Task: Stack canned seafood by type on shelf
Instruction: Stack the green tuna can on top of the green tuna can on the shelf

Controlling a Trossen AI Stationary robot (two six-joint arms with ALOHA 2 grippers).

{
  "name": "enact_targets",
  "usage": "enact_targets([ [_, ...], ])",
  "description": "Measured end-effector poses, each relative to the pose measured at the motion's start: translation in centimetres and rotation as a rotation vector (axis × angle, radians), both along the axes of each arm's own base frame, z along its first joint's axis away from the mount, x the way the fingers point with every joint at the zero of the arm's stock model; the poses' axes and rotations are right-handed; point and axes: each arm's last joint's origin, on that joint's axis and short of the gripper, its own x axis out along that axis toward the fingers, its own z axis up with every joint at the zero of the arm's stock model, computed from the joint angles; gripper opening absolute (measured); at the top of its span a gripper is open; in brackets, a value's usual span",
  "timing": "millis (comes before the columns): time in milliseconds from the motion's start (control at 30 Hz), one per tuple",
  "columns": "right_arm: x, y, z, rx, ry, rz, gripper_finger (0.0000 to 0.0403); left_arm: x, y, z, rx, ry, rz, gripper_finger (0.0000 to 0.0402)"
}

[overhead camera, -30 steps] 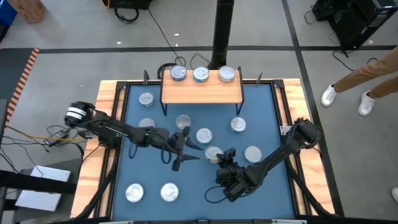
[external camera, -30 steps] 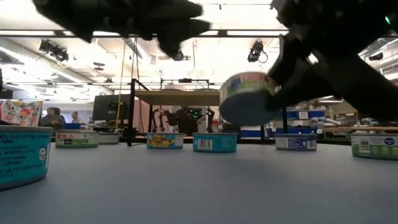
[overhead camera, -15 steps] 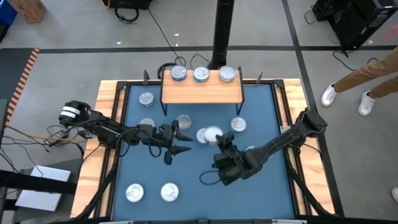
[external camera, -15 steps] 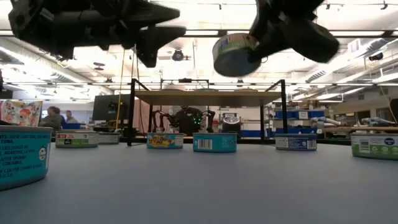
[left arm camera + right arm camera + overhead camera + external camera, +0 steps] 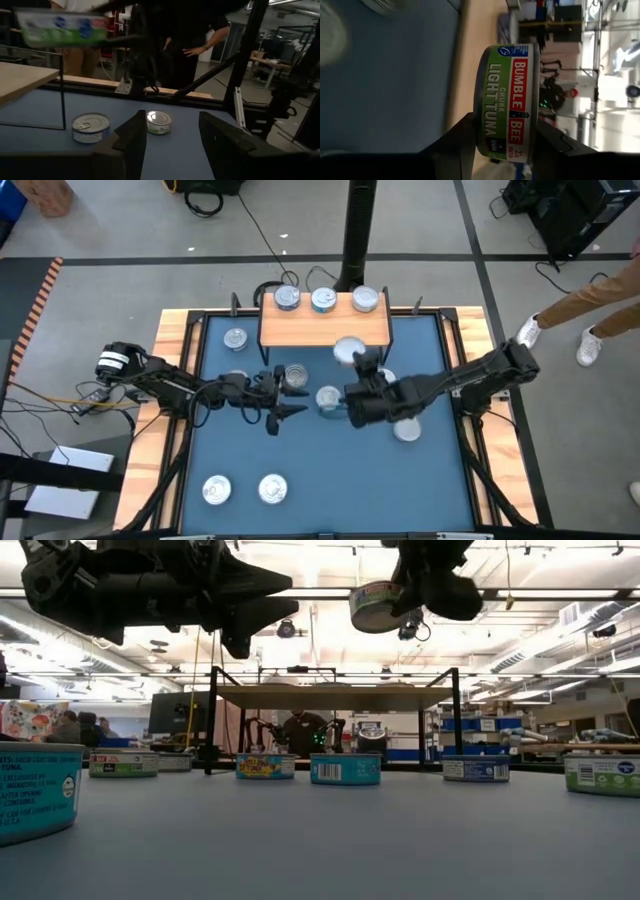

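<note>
The tin (image 5: 347, 350) was up in the air now, clamped by its sides in the right end effector (image 5: 358, 360); a second before it had hung low over the middle of the blue mat, and it had been carried up and toward the shelf (image 5: 324, 327). From above it sat just at the shelf's front edge, a little right of centre, not yet over the board. The wrist camera showed its green label, a chunk light tuna, between the two dark fingers (image 5: 455, 145). Three tins (image 5: 323, 300) already stood in a row along the back of the shelf, so I judged this one was meant to go on top of its match, though I could not tell from here which of the three that was. The left end effector (image 5: 280, 395) had drawn back a little toward its own side and hovered over the mat with jaws apart, holding nothing. More tins (image 5: 273, 489) lay scattered on the mat, so most of the sorting was left.
</note>
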Motion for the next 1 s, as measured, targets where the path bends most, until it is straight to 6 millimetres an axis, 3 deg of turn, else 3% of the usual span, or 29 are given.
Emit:
enact_targets([
  [300, 0.7, -7.2, 0.8, -0.048, 0.081, -0.148, 0.0143, 0.0, 0.2, 0.0, 0.023, 0.000, 0.007, 0.0184],
  [600, 0.8, -15.1, 1.5, -0.018, 0.035, -0.282, 0.0143, 0.0, 0.2, 0.0, 0.028, 0.000, 0.001, 0.0184],
  [800, 0.9, -17.8, 1.0, 0.030, 0.016, -0.298, 0.0144, 0.0, 0.2, 0.0, 0.031, 0.001, 0.002, 0.0184],
  [1000, 1.0, -19.2, -0.1, 0.051, 0.036, -0.324, 0.0144, 0.0, 0.2, -0.1, 0.032, 0.008, 0.002, 0.0184],
])
